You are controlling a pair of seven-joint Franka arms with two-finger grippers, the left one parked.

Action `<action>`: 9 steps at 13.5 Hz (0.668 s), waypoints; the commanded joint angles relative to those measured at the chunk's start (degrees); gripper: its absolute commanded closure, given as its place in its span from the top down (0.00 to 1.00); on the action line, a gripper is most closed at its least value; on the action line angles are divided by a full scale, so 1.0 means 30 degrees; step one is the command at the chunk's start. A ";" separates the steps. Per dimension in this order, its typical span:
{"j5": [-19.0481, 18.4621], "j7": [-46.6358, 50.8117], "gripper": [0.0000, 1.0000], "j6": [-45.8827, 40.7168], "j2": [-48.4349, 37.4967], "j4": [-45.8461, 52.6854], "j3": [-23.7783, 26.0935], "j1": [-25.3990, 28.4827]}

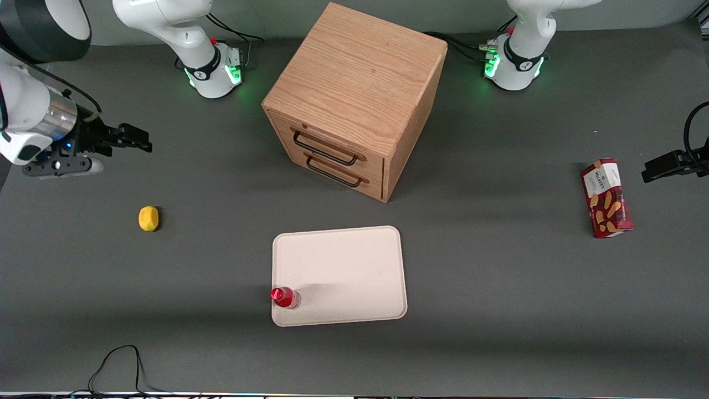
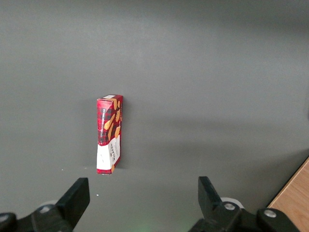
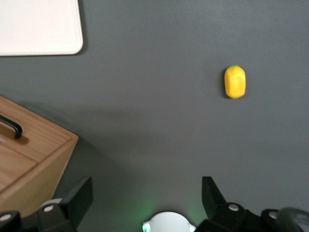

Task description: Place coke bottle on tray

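Observation:
The coke bottle, small and red with a red cap, stands upright on the cream-beige tray, at the tray's corner nearest the front camera on the working arm's side. My right gripper is open and empty, raised above the table toward the working arm's end, well away from the tray and bottle. In the right wrist view the gripper is wide open with nothing between its fingers, and one corner of the tray shows. The bottle is out of that view.
A wooden drawer cabinet stands farther from the front camera than the tray. A yellow lemon-like object lies on the table near my gripper; it also shows in the right wrist view. A red snack box lies toward the parked arm's end.

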 commanded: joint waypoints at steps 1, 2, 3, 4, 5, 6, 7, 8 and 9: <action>-0.0386 -0.0398 1.00 -0.0393 -0.0276 0.0124 -0.0066 0.0004; -0.0386 -0.0369 1.00 -0.0423 -0.0247 0.0358 -0.0037 -0.0288; -0.0357 -0.0485 1.00 -0.0424 -0.0102 0.0650 0.0050 -0.0726; -0.0298 -0.0631 1.00 -0.0424 0.0016 0.0914 0.0312 -0.1078; -0.0298 -0.0603 1.00 -0.0424 0.0162 0.1236 0.0343 -0.1140; -0.0298 -0.0458 1.00 -0.0424 0.0366 0.1587 0.0344 -0.1169; -0.0298 -0.0456 1.00 -0.0424 0.0543 0.1852 0.0431 -0.1257; -0.0269 -0.0427 1.00 -0.0424 0.0631 0.2144 0.0983 -0.1750; -0.0268 -0.0398 1.00 -0.0424 0.0719 0.2379 0.1829 -0.2480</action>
